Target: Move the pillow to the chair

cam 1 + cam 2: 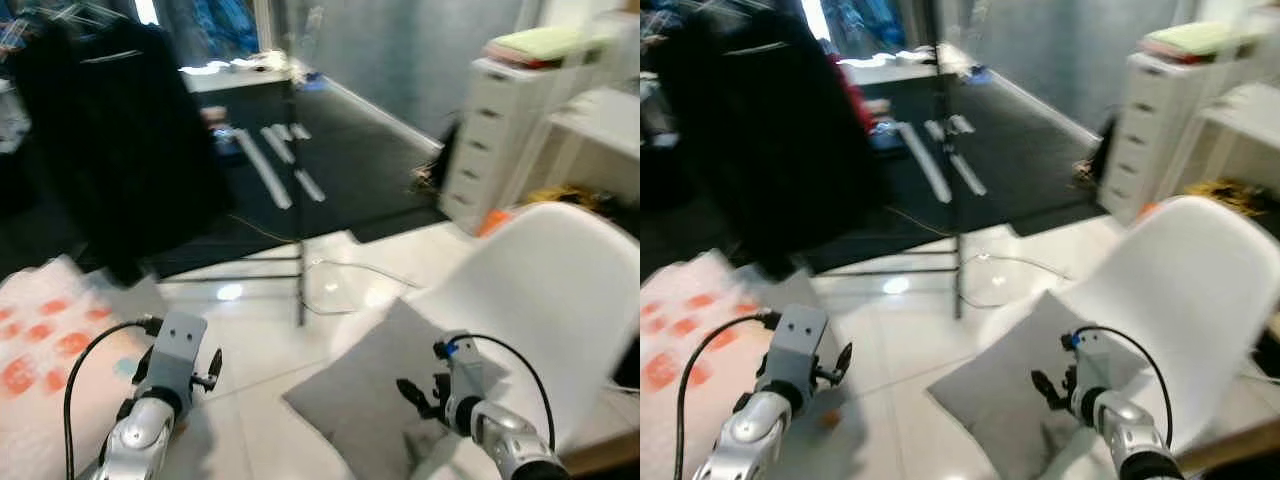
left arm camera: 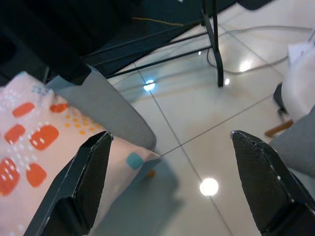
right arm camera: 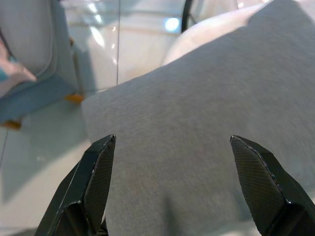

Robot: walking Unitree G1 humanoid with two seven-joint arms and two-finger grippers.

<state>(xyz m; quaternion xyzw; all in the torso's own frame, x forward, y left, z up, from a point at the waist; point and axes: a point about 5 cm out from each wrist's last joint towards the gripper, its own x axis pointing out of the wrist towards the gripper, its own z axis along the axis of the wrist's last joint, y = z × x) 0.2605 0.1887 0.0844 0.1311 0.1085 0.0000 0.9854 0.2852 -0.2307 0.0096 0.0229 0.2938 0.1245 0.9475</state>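
Resting on white chair point(image 1: 560, 300), grey pillow point(image 3: 197, 123), stand legs point(image 1: 300, 270) nearby

A lived-in room of a home, with glossy white floor tiles point(image 1: 260, 350) in the foreground giving way to a dark carpet point(image 1: 350, 160) toward the top of the frame. Dark clothes point(image 1: 120, 130) hang at upper left, a white chest of drawers point(image 1: 490, 150) topped with folded linens stands at upper right, a white moulded chair point(image 1: 540, 300) carries a grey pillow point(image 1: 380, 390) at lower right, and a patterned pillow point(image 1: 50, 350) lies at lower left.
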